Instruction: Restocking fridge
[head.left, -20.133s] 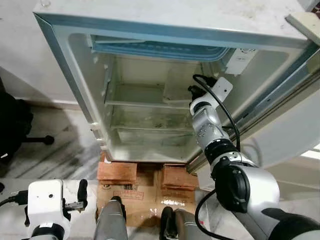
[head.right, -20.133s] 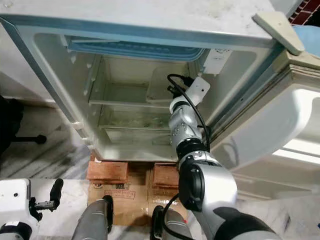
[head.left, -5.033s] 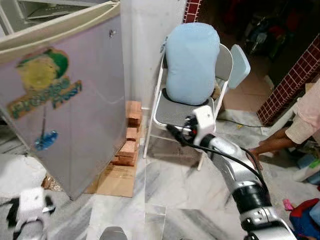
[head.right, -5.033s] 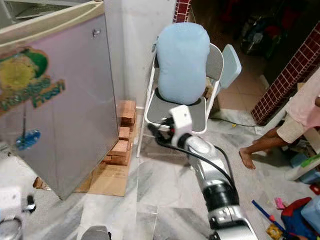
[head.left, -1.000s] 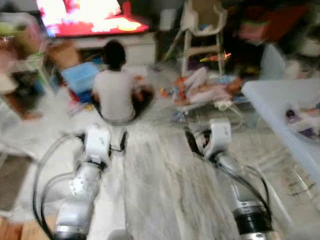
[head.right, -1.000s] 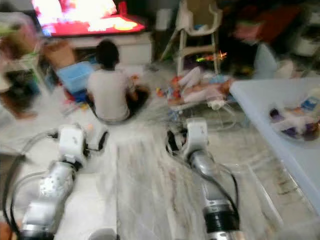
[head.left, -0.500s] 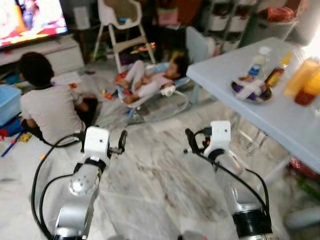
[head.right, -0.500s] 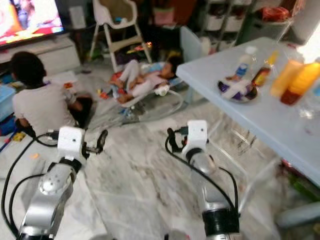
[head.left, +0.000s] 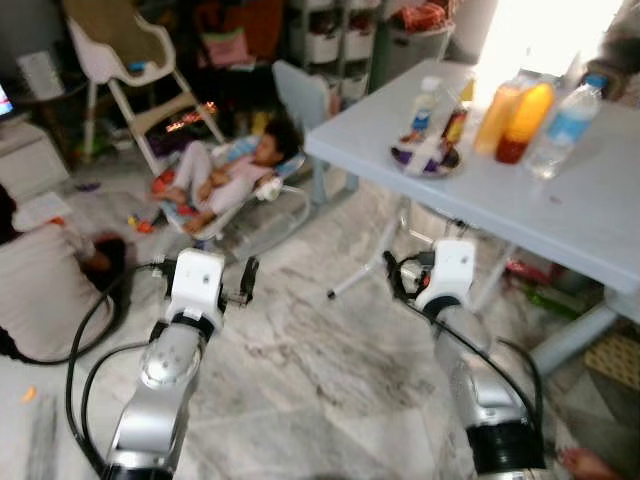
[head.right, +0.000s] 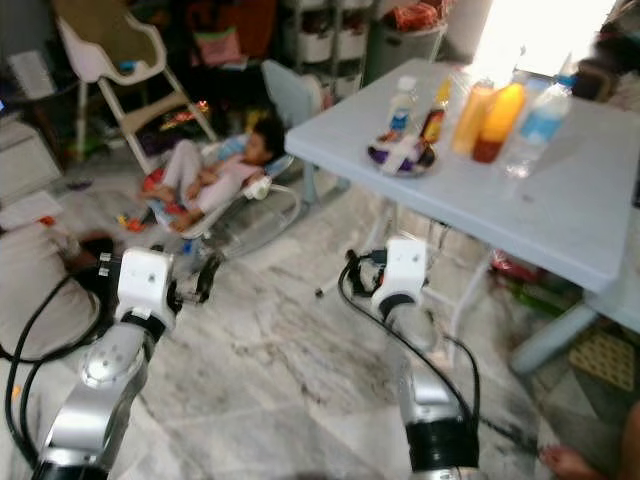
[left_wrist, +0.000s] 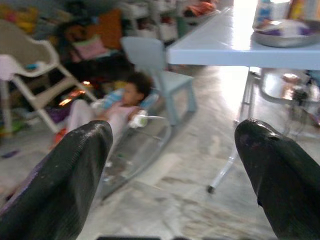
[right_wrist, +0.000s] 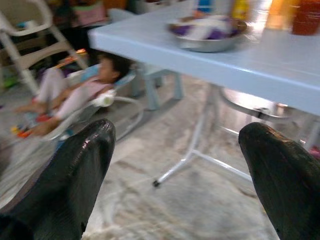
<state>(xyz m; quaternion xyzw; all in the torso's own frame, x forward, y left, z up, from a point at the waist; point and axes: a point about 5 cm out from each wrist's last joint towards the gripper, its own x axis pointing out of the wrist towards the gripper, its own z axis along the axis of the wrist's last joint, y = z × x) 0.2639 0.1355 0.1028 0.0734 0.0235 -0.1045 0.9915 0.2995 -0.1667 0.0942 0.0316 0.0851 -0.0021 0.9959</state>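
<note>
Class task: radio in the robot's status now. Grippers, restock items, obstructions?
Left gripper open, empty. Right gripper open, empty. Bottles and bowl on table ahead. Child in bouncer on floor, left of path.

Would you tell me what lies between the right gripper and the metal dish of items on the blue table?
In the right wrist view, bare marble floor, the table's white legs and the blue table edge lie ahead of the open right gripper, short of the metal dish.

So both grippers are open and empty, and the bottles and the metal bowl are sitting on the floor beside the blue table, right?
Not quite. Both the left gripper and right gripper are open and empty, but the bottles and metal bowl stand on top of the blue table, not the floor, as the left eye view shows.
</note>
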